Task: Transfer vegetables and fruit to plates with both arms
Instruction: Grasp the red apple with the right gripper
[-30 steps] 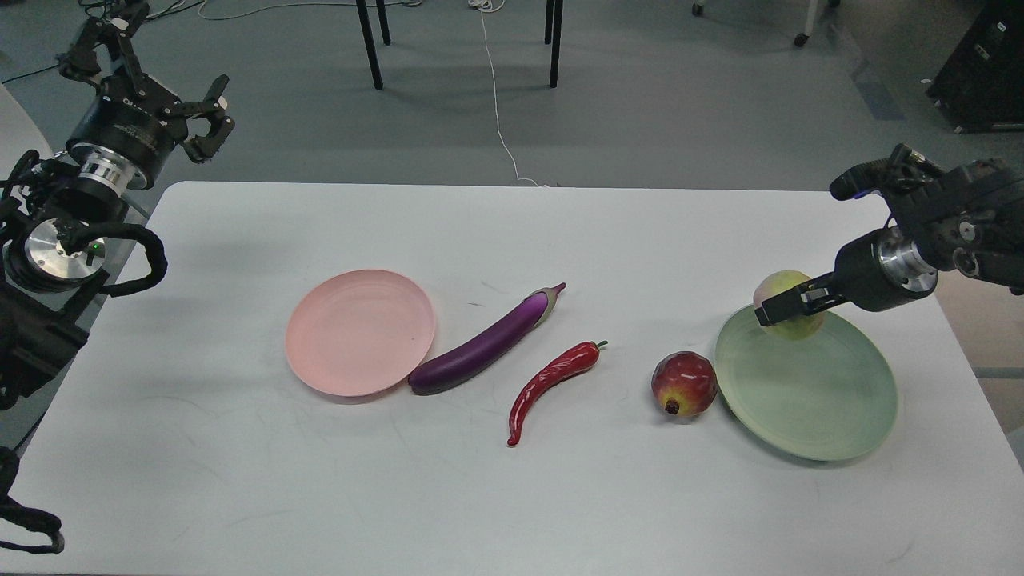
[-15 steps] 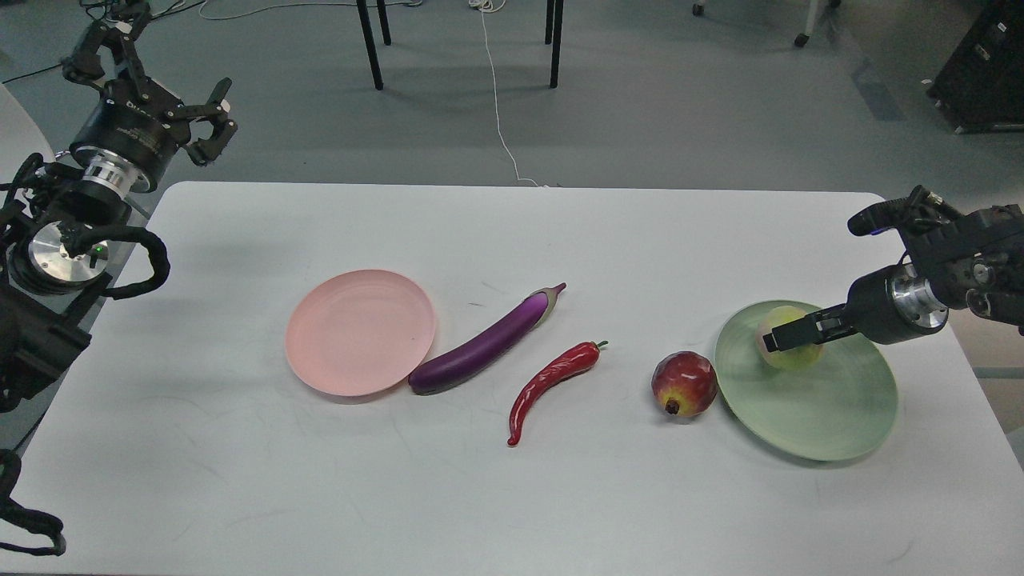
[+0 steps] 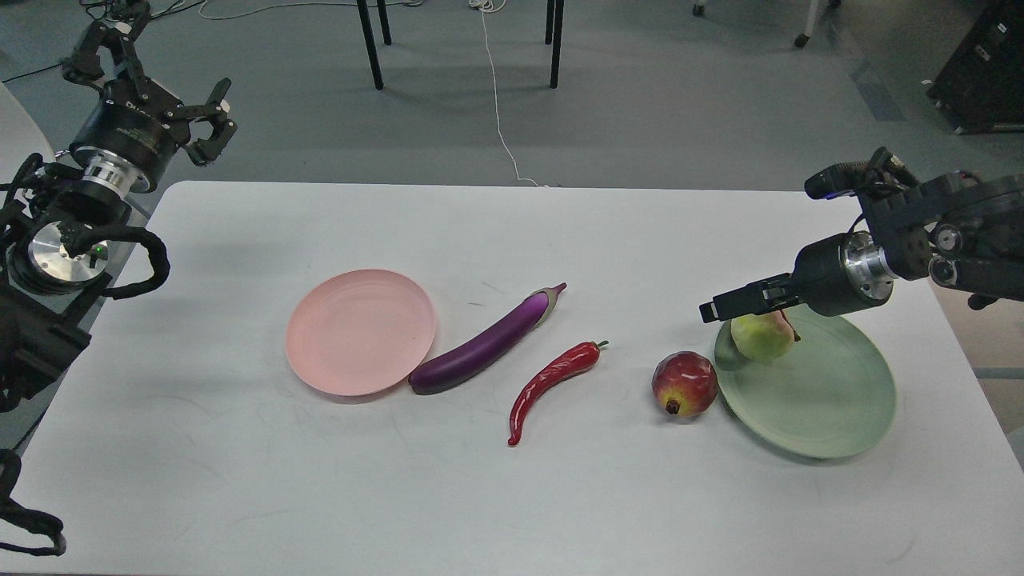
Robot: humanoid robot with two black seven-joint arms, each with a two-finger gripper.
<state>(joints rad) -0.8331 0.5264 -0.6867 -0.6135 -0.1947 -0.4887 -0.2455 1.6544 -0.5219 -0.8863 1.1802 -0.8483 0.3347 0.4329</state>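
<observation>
The pale yellow-green fruit [image 3: 762, 336] lies on the left part of the pale green plate [image 3: 832, 400]. My right gripper [image 3: 720, 306] hovers just above and left of it, free of the fruit, with its fingers apart. The dark red fruit [image 3: 684, 384] sits on the table touching the green plate's left rim. The red chili pepper [image 3: 552, 384] and the purple eggplant [image 3: 484, 346] lie mid-table. The eggplant's thick end touches the empty pale pink plate [image 3: 360, 330]. My left gripper [image 3: 210, 120] is open and empty, raised beyond the table's far left corner.
The white table [image 3: 496, 496] has bare room along its front and back. Chair legs [image 3: 368, 44] and a white cable [image 3: 500, 120] are on the floor behind it. A black case [image 3: 984, 72] stands at the far right.
My right gripper lowered the yellow-green fruit onto the green plate, let go and moved up and left. The fruit shifted left on the plate. The left arm barely moved.
</observation>
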